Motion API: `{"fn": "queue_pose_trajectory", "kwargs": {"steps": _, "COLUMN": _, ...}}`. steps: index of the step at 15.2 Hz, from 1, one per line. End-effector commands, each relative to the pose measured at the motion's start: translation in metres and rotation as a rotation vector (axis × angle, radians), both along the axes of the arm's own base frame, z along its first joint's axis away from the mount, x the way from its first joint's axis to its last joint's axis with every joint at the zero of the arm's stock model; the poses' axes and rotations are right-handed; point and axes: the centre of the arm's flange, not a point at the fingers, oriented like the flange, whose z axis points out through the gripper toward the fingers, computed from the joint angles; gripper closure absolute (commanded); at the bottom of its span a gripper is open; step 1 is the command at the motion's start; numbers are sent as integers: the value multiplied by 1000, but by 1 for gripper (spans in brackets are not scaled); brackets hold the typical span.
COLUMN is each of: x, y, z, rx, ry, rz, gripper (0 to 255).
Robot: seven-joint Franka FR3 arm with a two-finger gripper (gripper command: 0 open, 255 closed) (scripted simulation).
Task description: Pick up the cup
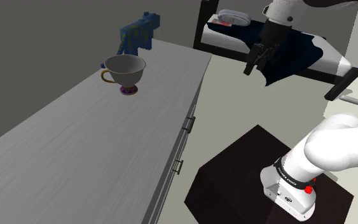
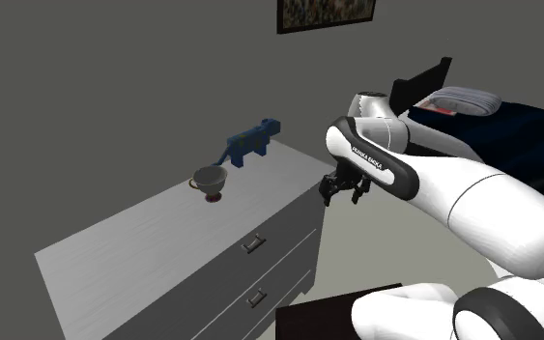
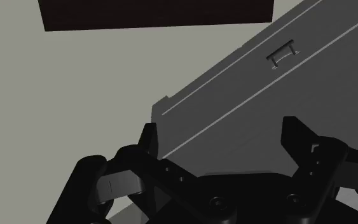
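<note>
A white cup (image 1: 125, 71) with a gold handle and a small purple foot stands upright on the grey dresser top (image 1: 75, 146), toward its far end. In the second exterior view the cup (image 2: 208, 180) sits near the back of the dresser (image 2: 134, 251). My black gripper (image 1: 252, 67) hangs in the air beyond the dresser's drawer side, well away from the cup and about level with it. Its fingers stand apart with nothing between them. In the wrist view the gripper (image 3: 220, 130) looks down past the drawer fronts (image 3: 247, 95) to the floor.
A blue toy figure (image 1: 137, 33) stands at the dresser's far end behind the cup. The drawers carry small handles (image 1: 188, 123). A bed (image 1: 298, 44) with dark bedding lies beyond the gripper. The dark stand (image 1: 260, 178) sits at the lower right.
</note>
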Motion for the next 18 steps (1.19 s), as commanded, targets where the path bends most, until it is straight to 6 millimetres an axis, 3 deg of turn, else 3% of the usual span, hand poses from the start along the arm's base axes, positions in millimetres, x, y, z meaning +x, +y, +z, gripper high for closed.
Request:
{"fn": "queue_pose_trajectory", "kwargs": {"steps": 1, "x": 0, "y": 0, "z": 0, "rx": 0, "ry": 0, "rz": 0, "gripper": 0}}
{"fn": "queue_pose_trajectory", "kwargs": {"steps": 18, "x": 125, "y": 166, "z": 4, "rx": 132, "ry": -6, "rz": 62, "gripper": 0}}
